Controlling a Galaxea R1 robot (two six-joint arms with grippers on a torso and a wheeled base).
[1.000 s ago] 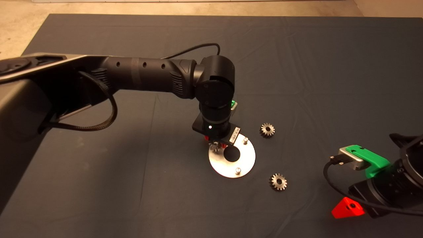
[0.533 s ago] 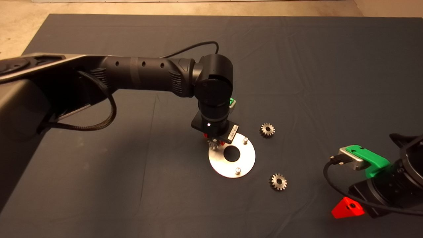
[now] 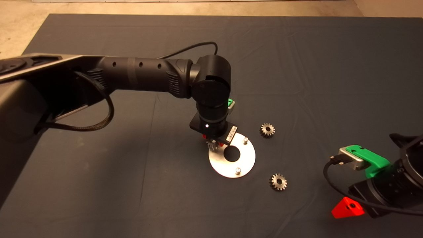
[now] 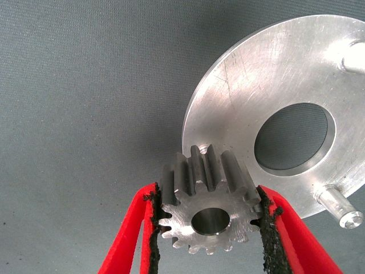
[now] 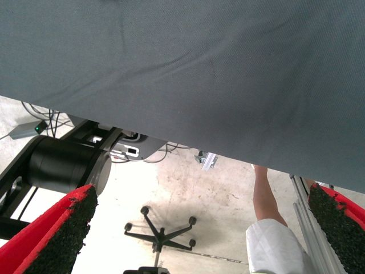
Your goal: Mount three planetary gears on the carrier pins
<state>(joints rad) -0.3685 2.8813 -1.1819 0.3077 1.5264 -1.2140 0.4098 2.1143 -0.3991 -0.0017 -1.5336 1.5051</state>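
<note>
Held gear (image 4: pixel 206 206) is pinched by its teeth between the left gripper (image 3: pixel 214 142) pads, bore open, hanging over the far-left rim of the carrier disc (image 4: pixel 239 74). I can see only two pins (image 3: pixel 245 140) (image 3: pixel 237 170); the third is hidden under the wrist. Risks: bore misses that pin and the gear cocks or jams; a slim tooth grip lets it twist; a hard push slides the disc on the mat (image 3: pixel 99 185). Two spare gears (image 3: pixel 267 130) (image 3: pixel 278 181) lie right of the disc. Right gripper (image 5: pixel 199 228) is parked at lower right, jaws spread, empty.
</note>
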